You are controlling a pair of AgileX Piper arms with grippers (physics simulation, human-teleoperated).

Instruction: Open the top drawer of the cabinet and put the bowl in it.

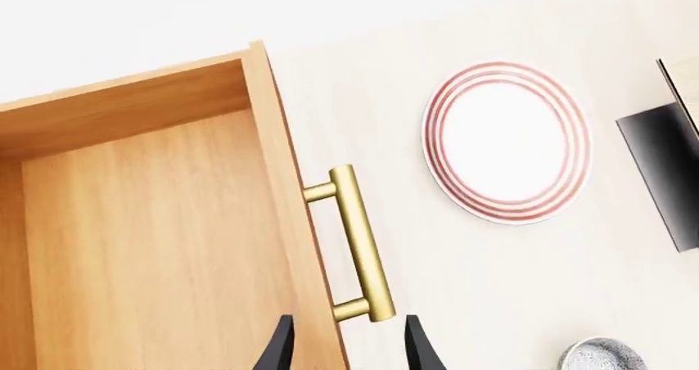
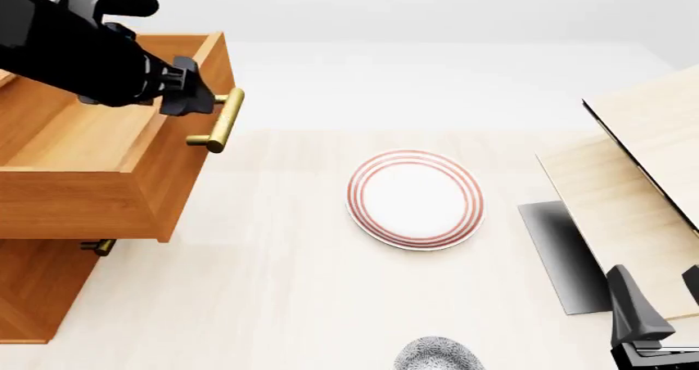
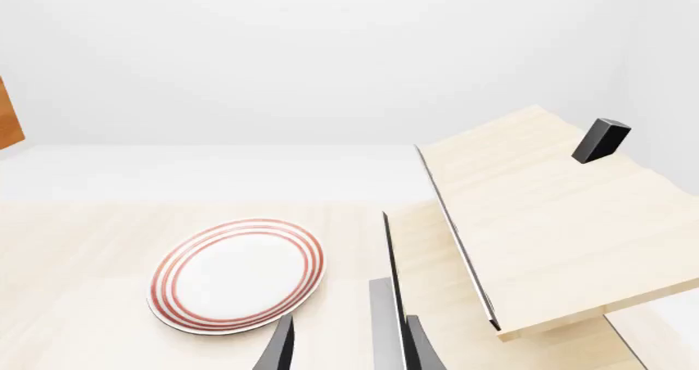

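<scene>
Item: top drawer pulled out, bowl not yet stowed.

Left gripper [image 1: 347,349] stood with jaws parted, one finger each side of the handle's [image 1: 358,243] near end, not visibly pinching it, and looked down over the drawer [image 2: 104,153] front, probably the stance used for pulling. The drawer, projecting from the cabinet [image 2: 33,292], showed a bare floor ready to receive. Beyond the handle lay the plate [image 2: 417,199], well apart. The bowl [image 2: 439,356] sat on the table [image 2: 273,288], well apart from both grippers and nearer the right one. Right gripper [image 3: 347,349] hung low beside the pale furniture [image 2: 633,182], jaws parted, holding nothing, probably parked awaiting the pick.
</scene>
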